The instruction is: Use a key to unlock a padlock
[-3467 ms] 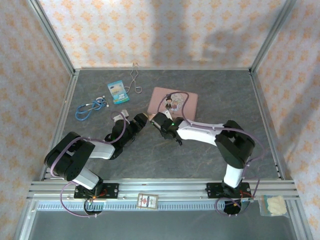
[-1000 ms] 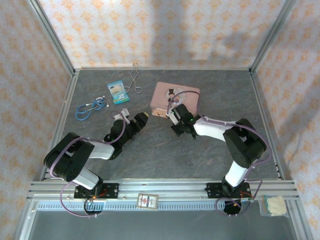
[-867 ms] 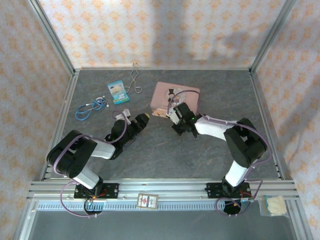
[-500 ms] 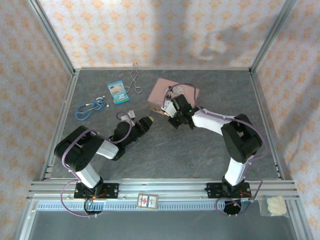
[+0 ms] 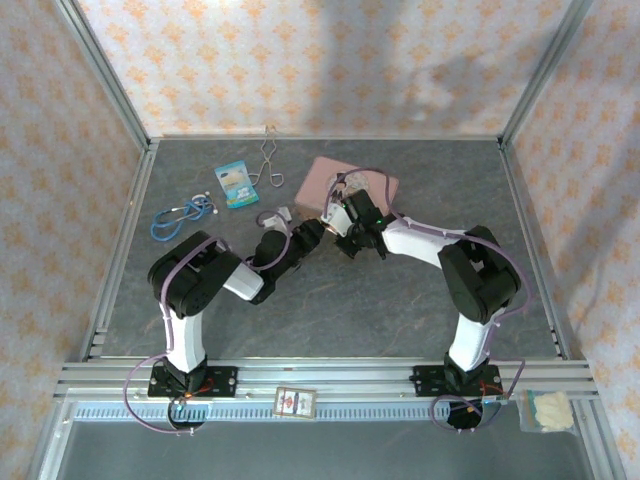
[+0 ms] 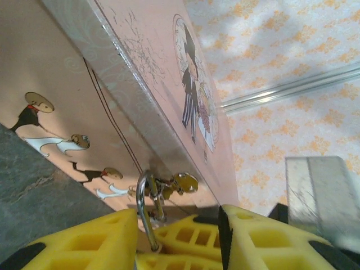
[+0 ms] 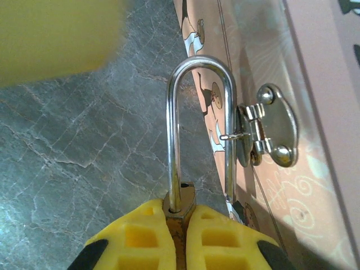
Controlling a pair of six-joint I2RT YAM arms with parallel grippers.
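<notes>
The brass padlock (image 7: 183, 203) is pinched between the yellow fingers of my right gripper (image 7: 183, 233), which is shut on its body. Its silver shackle (image 7: 199, 61) stands open: one leg sits in the body, and the free leg runs through the staple of the clasp (image 7: 271, 126) on the pink tin (image 5: 352, 184). My left gripper (image 6: 177, 225) is at the tin's front, jaws apart on either side of the shackle (image 6: 144, 209) and the right gripper's fingers. From above, both grippers (image 5: 308, 232) (image 5: 337, 222) meet at the tin's near edge. The key is hidden.
A blue cord (image 5: 183, 215), a blue packet (image 5: 236, 183) and wire tongs (image 5: 268, 160) lie at the back left. A card (image 5: 295, 402) and a clear bag (image 5: 548, 410) rest on the front rail. Patterned walls close in three sides.
The left arm swung right and forward until its gripper reached the tin's front. The right gripper drew in close to the tin, and the tin shifted slightly.
</notes>
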